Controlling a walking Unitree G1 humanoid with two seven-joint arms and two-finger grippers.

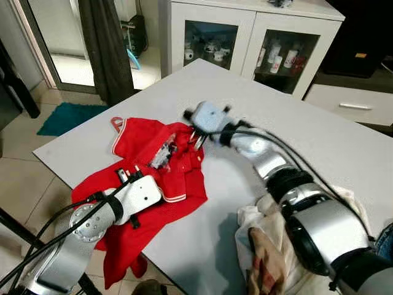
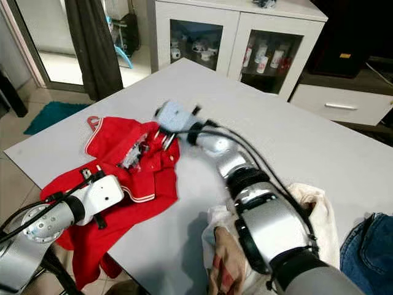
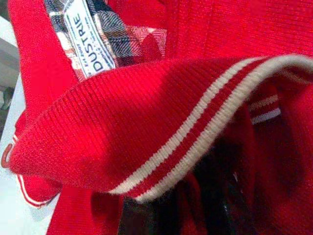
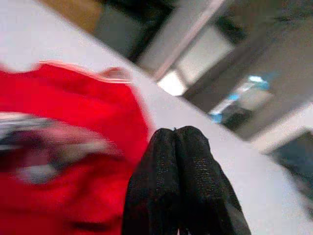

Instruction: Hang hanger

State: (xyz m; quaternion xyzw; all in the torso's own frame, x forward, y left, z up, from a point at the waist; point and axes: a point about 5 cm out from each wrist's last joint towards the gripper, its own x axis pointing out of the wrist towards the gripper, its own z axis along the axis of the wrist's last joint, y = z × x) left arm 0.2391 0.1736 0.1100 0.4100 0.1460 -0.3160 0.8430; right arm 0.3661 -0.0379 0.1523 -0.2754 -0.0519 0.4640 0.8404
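A white bench (image 1: 344,141) takes up most of the head views, with a white cabinet (image 1: 245,31) with glass doors behind it and a teal mat (image 1: 67,117) on the tiled floor off its left corner. On the bench's left part lies a red shirt (image 1: 153,184), crumpled, its lower part hanging over the near edge. A red hanger (image 1: 116,122) sits inside it; its hook pokes out past the shirt's far left edge and lies flat on the bench.

Near the right edge lies a heap of pale cloth (image 1: 264,246), partly under the right arm, and a bit of blue denim (image 2: 371,246) shows at the far right.

The right gripper (image 1: 195,140) reaches across the bench and hangs over the shirt's far right edge by the collar; in the right wrist view its fingers (image 4: 181,186) are pressed together with nothing between them.

The left gripper (image 1: 130,174) lies low on the shirt's near part. In the left wrist view it is right against the striped collar (image 3: 195,122), with the neck label (image 3: 90,39) beyond; its fingers are hidden in the cloth, so I cannot tell how they stand.
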